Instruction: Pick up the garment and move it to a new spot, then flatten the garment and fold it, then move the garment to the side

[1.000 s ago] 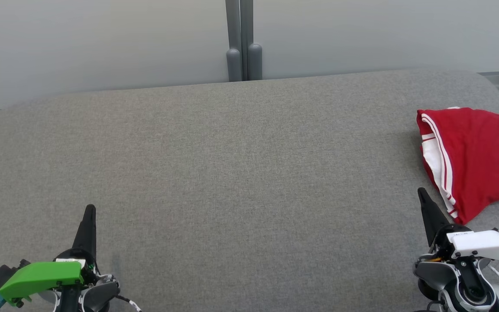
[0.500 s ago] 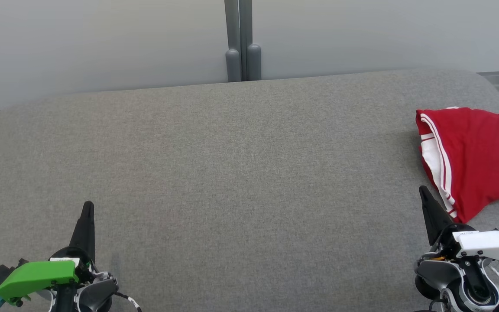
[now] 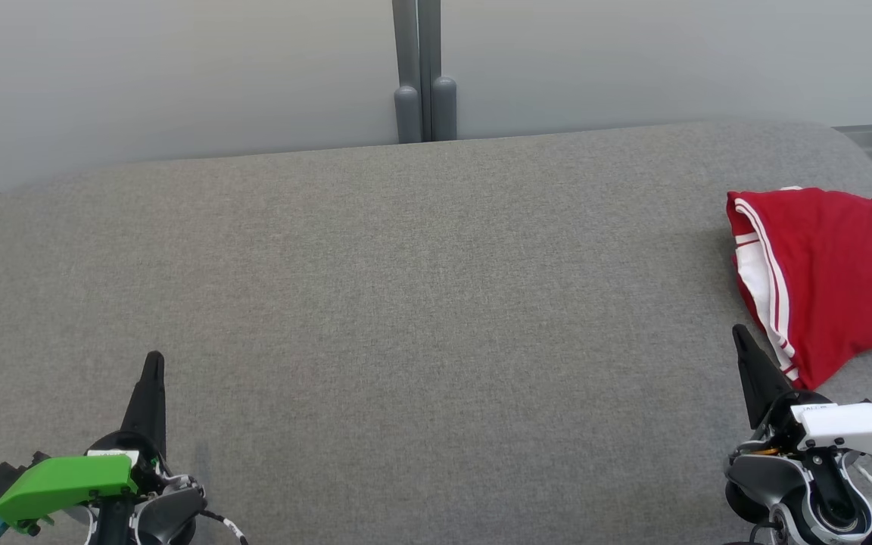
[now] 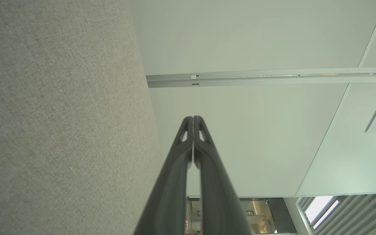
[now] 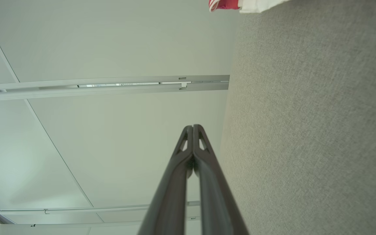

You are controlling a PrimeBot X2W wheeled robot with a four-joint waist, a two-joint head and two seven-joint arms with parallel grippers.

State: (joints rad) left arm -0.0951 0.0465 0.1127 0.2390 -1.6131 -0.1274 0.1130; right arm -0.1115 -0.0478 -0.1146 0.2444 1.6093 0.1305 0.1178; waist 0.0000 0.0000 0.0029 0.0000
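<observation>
Lying on your bench (image 3: 406, 303), the garment (image 3: 837, 272) is just beside the right claw (image 3: 740, 337), far from the left claw (image 3: 154, 362); both pinched closed.

Grey fabric worktop (image 3: 406, 288), rounded far corners. Pale matte wall panels (image 3: 179, 76) behind its far edge, grey twin post (image 3: 418, 76) at mid-edge. Bright slatted window (image 4: 320, 209) off to one side.

One folded red garment (image 3: 837, 272) with white stripes at three o'clock. One grey fabric-covered table (image 3: 421, 303). Two grippers: left gripper (image 3: 154, 363) at eight o'clock, right gripper (image 3: 739, 337) at four o'clock, two dark fingers (image 4: 175, 182) apiece. One green wrist cover (image 3: 65, 481), one white wrist cover (image 3: 852, 428). Two rounded grey posts (image 3: 407, 113) at twelve o'clock.
</observation>
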